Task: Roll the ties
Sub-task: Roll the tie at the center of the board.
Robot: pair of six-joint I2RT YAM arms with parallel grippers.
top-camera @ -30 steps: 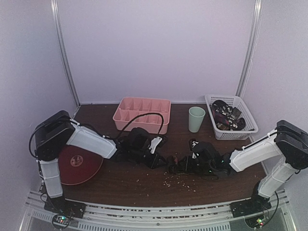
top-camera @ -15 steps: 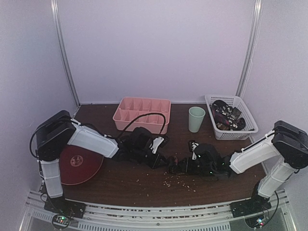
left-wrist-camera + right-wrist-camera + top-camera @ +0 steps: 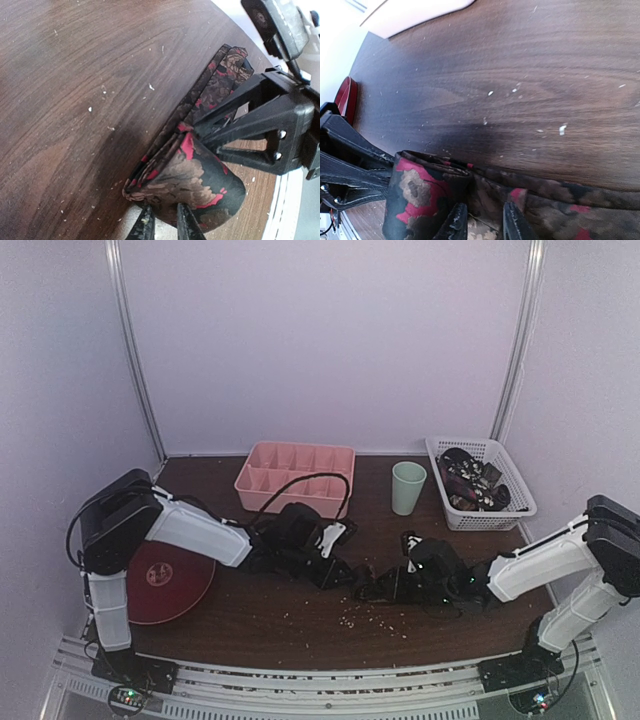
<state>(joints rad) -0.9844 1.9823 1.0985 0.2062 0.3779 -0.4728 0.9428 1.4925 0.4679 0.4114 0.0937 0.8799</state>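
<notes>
Both my left end effector (image 3: 163, 217) and right end effector (image 3: 483, 212) are clamped on the tie (image 3: 200, 175), whose loose coil may unwind if either grip slips.

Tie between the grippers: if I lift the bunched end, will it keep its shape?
Probably not: the tie looks soft, folding and bulging loosely at the left gripper. Its tail lies limp on the table, so it would likely drape and unroll.

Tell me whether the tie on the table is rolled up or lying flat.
Partly rolled. One end of the tie is coiled into a thick roll; the rest lies flat on the table.
</notes>
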